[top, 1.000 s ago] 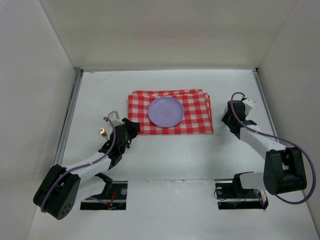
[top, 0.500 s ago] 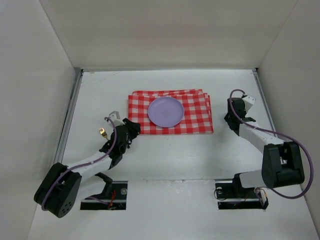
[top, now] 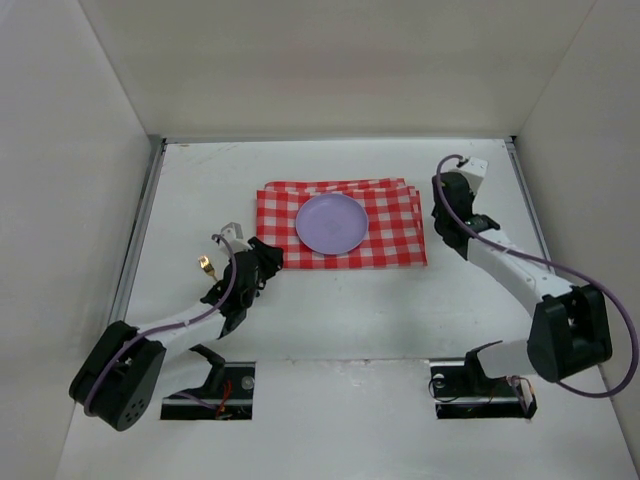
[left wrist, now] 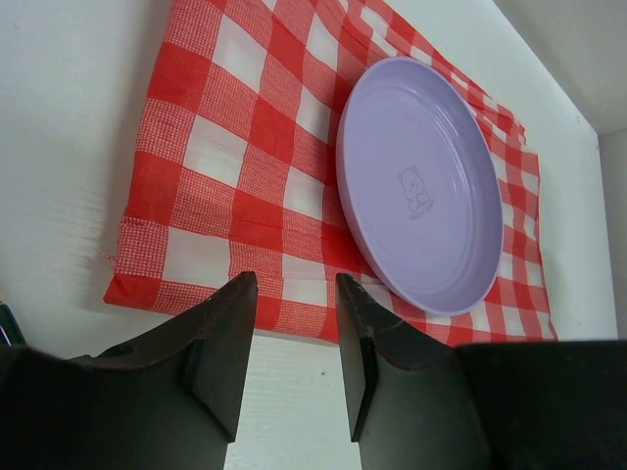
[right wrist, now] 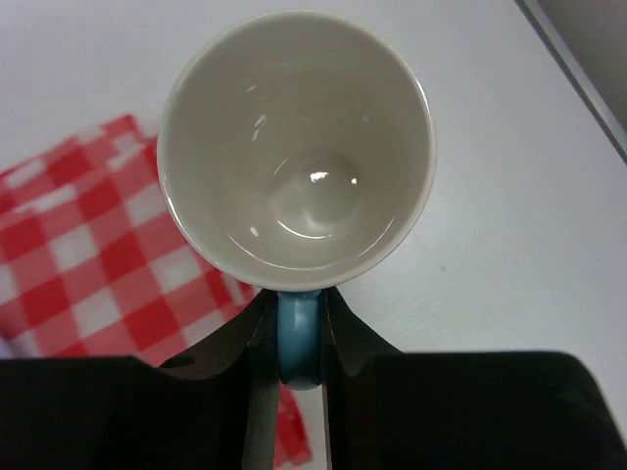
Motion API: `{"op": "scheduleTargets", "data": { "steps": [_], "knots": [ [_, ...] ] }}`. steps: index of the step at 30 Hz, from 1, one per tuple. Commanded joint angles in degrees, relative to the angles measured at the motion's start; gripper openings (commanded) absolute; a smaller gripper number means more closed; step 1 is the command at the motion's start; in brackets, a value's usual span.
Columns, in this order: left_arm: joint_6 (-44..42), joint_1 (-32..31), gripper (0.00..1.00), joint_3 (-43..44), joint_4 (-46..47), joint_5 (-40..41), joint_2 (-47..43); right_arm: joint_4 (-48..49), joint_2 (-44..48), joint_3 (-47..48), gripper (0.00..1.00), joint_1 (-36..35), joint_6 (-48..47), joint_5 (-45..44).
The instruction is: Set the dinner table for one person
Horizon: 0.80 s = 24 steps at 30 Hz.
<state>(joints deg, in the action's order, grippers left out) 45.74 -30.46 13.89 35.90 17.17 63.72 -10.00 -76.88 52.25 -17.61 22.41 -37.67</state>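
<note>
Spanning the scene: a matte white table (top: 340, 320), with both arms reaching over it from the near edge.
Cloth: a red-and-white checked cloth (top: 400, 240) lies folded flat on the middle of the table.
Plate: a lilac plate (top: 331, 223) sits on the cloth, left of its centre, with a small bear drawing on its face.
Left gripper: the left gripper (left wrist: 294, 294) is released, jaws apart with nothing between them. It is low over bare table just at the cloth's near left corner.
Right gripper: the right gripper (right wrist: 299, 328) is clenched on the blue handle (right wrist: 298, 343) of a white cup (right wrist: 294, 147), which is upright and empty.
Table relative to the right gripper: bare table lies directly beneath the cup, just beside the cloth's right edge.
Cup contact: the cup is held clear of the table.
</note>
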Motion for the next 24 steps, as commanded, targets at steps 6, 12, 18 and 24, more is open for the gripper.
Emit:
{"op": "scheduleTargets", "data": {
  "steps": [6,12,18,24],
  "knots": [
    [-0.65,-0.35,0.36,1.23,3.83,1.02,1.14,8.68,-14.42,17.96,0.03,-5.37,-2.9,7.6],
    [-0.56,0.27,0.36,0.96,4.0,1.02,1.31,8.07,-24.0,26.4,0.03,-7.66,-3.52,9.02],
    [-0.47,0.18,0.36,1.14,4.88,0.85,2.98,8.68,-29.46,29.05,0.04,-8.45,-3.17,10.69],
    [-0.38,0.36,0.36,1.23,4.97,0.76,3.42,9.03,-31.22,27.56,0.06,-8.45,-1.85,11.13]
  ]
}}
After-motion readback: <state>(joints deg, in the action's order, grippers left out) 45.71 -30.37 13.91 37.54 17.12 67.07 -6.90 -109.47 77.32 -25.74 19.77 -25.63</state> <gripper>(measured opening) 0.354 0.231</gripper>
